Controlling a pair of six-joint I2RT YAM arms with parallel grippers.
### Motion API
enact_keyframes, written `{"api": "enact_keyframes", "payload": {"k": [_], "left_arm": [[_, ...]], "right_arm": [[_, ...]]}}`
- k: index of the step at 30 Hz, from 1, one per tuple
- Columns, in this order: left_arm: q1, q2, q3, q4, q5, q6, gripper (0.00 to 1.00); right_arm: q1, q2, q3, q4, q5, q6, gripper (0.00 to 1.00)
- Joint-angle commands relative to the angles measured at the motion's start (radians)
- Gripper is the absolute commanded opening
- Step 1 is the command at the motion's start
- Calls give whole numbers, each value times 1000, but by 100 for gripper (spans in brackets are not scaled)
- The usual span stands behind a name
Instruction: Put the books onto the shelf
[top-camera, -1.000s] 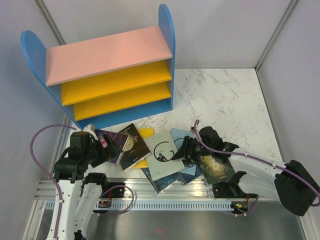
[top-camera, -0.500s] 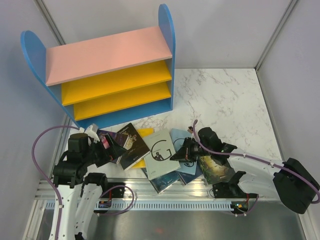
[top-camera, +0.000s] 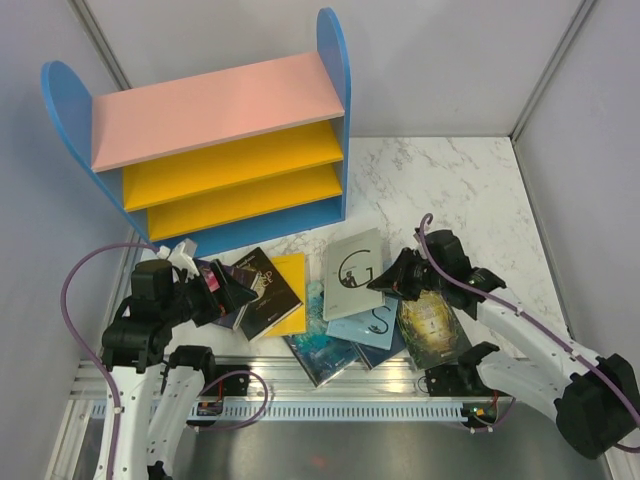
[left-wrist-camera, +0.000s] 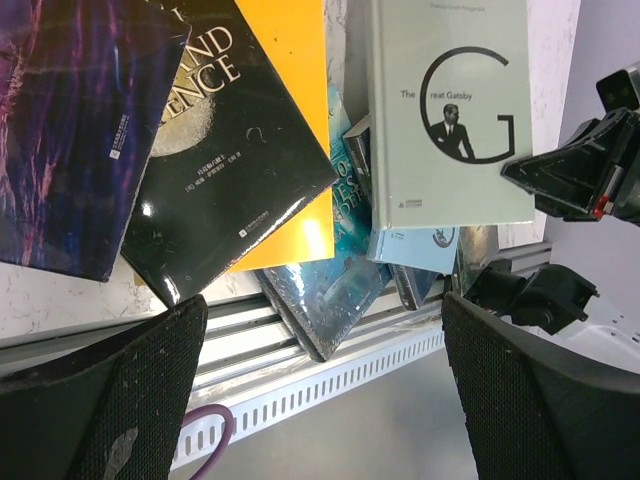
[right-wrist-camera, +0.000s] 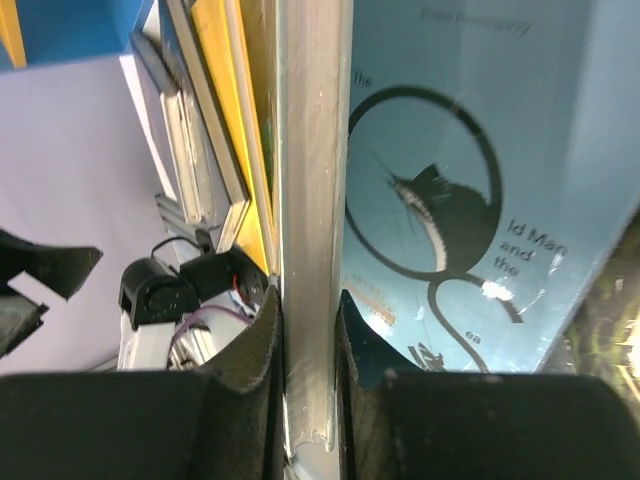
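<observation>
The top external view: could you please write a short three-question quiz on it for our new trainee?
1. True or false: the right end effector grips the grey "G" book by its edge.
2. The top board of the shelf is: A pink, B yellow, C green?
3. Fill in: the left end effector has its jaws ____.
Key: 1 true; 2 A; 3 open.

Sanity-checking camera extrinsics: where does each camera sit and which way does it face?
Top external: above and behind the bases, looking down on the marble table, blue-sided shelf and books; both arms show.
Left wrist: on the left arm, looking down at the books; open left tool frames the bottom.
Right wrist: sighting along the pale grey paperback with a big G, edge clamped in the right tool.
Shared: that paperback appears in all three.
</observation>
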Motion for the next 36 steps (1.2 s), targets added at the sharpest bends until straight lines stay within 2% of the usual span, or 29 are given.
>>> {"api": "enact_keyframes", "payload": {"k": [1,9,27,30,36], "left_arm": [[3,11,31,24,41,28,100],[3,10,30,30,29,34,100],[3,-43,-15,29,3,-3,100],[3,-49,-13,29,-3,-7,100],[3,-52,-5,21,-9,-9,100]], "right_arm": [[-33,17,115,-5,-21,-42,0],[-33,197,270,83,-79,-36,0],[1,454,285,637,-260,263,0],[2,509,295,680,-271,281,0],[-18,632,394,622,-258,202,0]]}}
